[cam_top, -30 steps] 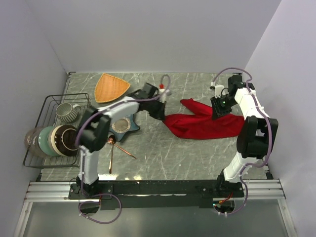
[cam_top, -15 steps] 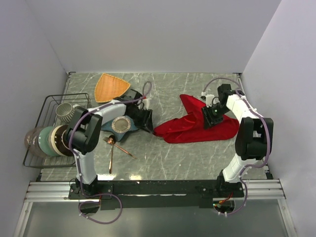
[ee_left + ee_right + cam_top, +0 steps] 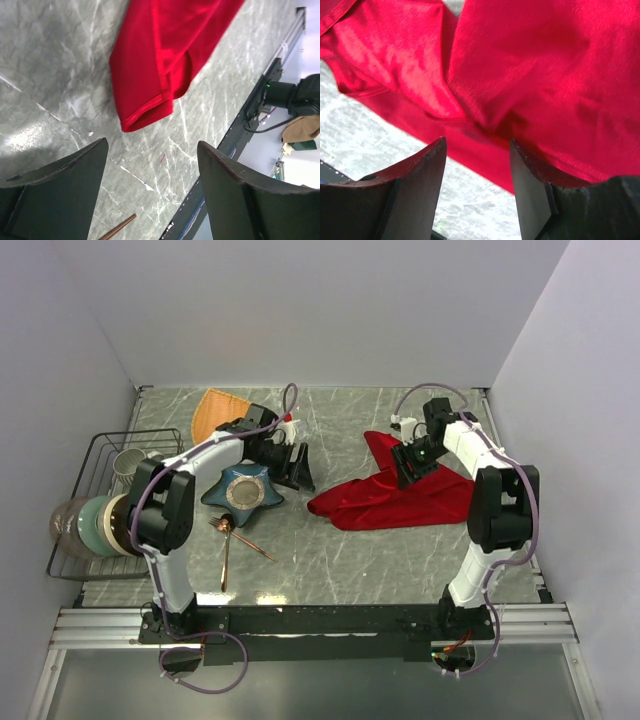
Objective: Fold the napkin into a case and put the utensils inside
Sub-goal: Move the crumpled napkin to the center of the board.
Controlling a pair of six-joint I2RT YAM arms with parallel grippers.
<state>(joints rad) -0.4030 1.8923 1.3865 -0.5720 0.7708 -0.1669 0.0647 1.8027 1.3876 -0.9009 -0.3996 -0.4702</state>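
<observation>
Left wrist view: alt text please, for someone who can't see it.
A crumpled red napkin lies on the grey marbled table, beyond the left gripper, whose dark jaws stand open with nothing between them. The tip of a copper utensil pokes in at the bottom edge.

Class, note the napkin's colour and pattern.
The napkin is plain bright red, unpatterned; best seen in the right wrist view.

Top cam sits high behind the arm bases (image 3: 170, 620) and looks down over the whole table (image 3: 340, 560), so it's the wide shot. Left wrist cam hangs a bit above the marble, peeking out between its own fingers (image 3: 55, 195) toward one end of the napkin (image 3: 150, 60). Right wrist cam is way closer, right over the cloth, red filling most of the frame. All three share that napkin.
</observation>
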